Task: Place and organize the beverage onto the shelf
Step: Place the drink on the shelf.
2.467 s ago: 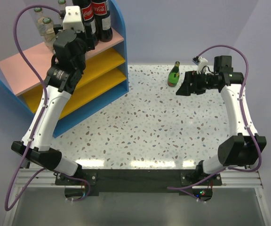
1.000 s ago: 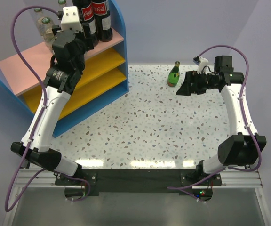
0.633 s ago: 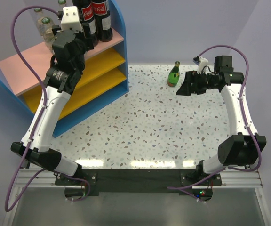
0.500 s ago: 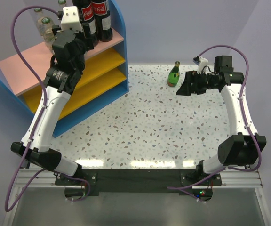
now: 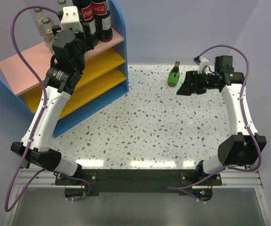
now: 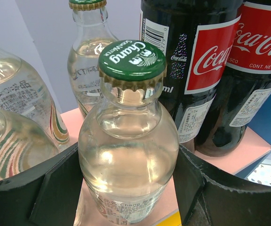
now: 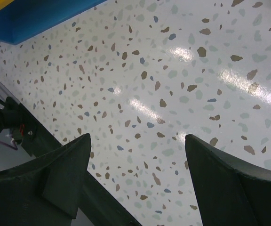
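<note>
The shelf is seen from above-behind by the top camera, close-up by the left wrist; the table beside the shelf is viewed downward by the right wrist.

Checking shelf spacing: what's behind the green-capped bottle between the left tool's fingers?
Directly behind the green-capped bottle: another clear bottle; behind-right, two cola bottles. Its body hides the clear one's base and part of one cola.

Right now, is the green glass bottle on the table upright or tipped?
Upright. The green glass bottle stands on its base on the table, neck up, beside the open right gripper, which holds nothing.
</note>
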You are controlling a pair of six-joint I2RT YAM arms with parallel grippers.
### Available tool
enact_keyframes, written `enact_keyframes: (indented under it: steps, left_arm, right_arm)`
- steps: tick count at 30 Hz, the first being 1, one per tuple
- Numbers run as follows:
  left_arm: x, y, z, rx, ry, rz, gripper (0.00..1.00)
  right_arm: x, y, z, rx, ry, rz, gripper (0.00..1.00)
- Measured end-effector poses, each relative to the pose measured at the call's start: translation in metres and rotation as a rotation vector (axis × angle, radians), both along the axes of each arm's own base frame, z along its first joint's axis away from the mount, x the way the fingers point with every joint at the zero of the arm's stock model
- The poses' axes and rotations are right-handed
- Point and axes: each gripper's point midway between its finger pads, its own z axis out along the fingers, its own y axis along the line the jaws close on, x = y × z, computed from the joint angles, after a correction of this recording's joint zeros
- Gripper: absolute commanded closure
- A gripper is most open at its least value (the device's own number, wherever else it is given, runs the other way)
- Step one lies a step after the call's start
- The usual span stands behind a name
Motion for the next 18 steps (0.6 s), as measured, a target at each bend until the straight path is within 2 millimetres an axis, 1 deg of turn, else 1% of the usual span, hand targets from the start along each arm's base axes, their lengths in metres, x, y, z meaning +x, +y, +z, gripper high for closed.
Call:
enact_keyframes:
  steps: [4, 18]
  left_arm:
    - [0.0000, 0.0001, 0.0001, 0.001, 0.000, 0.000, 0.27]
    - [-0.0002, 0.0019, 0.0010, 0.010, -0.002, 0.009, 0.24]
  right_arm:
    - [0.0001, -0.0002, 0.0000, 0.000, 0.000, -0.001, 0.16]
    - [0.0016, -0.0005, -0.0031, 0.001, 0.010, -0.001, 0.16]
